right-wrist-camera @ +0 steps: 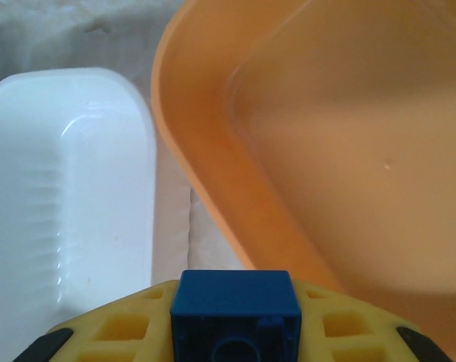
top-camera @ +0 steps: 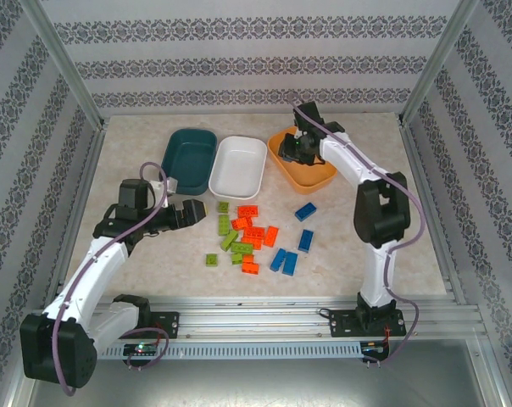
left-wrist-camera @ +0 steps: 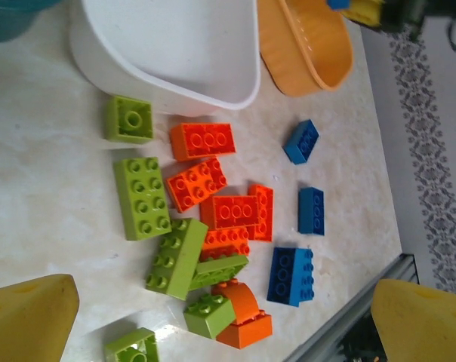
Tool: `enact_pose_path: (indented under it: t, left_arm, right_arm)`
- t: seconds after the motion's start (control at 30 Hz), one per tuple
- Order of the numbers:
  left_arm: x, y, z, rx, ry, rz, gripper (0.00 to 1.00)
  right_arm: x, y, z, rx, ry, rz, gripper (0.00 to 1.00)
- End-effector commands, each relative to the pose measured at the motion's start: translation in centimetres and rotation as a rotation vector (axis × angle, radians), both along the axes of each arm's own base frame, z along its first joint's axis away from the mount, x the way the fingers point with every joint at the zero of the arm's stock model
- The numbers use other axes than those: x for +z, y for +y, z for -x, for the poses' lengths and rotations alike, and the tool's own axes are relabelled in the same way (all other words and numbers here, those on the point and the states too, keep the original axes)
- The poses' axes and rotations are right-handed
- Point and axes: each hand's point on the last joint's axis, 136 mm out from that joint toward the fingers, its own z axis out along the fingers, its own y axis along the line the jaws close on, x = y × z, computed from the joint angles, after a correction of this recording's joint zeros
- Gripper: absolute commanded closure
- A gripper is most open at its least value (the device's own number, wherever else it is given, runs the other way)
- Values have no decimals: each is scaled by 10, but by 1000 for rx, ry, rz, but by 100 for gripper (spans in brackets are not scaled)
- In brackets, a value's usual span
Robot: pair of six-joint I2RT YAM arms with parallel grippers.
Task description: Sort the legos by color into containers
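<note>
From where I stand, the right claw (top-camera: 300, 148) is closed tight on a single blue brick (right-wrist-camera: 235, 309) and hangs at the left rim of the orange tray (top-camera: 314, 178). In the wrist view, the brick sits low above the strip between that tray and the white tray (top-camera: 239, 165). The orange hollow opens to the brick's right, and the tray's long axis runs from far left to near right. I'd judge a short shift to the right puts the brick over the hollow. The teal tray (top-camera: 190, 157) is farther left, past the white one and nearer the other arm.

The left claw (top-camera: 197, 212) is spread wide and holds nothing. It hovers just left of the loose legos (top-camera: 247, 233) on the surface (top-camera: 341, 271), with the green bricks closest to it.
</note>
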Motion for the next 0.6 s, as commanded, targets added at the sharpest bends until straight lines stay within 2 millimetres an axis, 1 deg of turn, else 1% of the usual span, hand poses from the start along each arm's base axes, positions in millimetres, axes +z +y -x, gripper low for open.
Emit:
enact_pose_path:
  t: [0.0,0.07,0.3,0.4,0.57]
  left_arm:
    - [3,-11,3,-64,-29,1,0]
    - [0,-12,3,-68,-20,-8,0]
    - [-5,-16,6,-89,0,-19,0]
    - [-5,-18,8,-98,0,-23,0]
    - [-8,-18,9,-102,8,-39,0]
  right_arm:
    - [-9,4,-8,-4,37,32,69]
    - [-20,3,-17,-10,53,53,69]
    - [-46,-2,-43,-53,79,55,69]
    - [-55,-4,-49,-68,91,65,69]
    - [-66,-5,-53,-86,105,75,68]
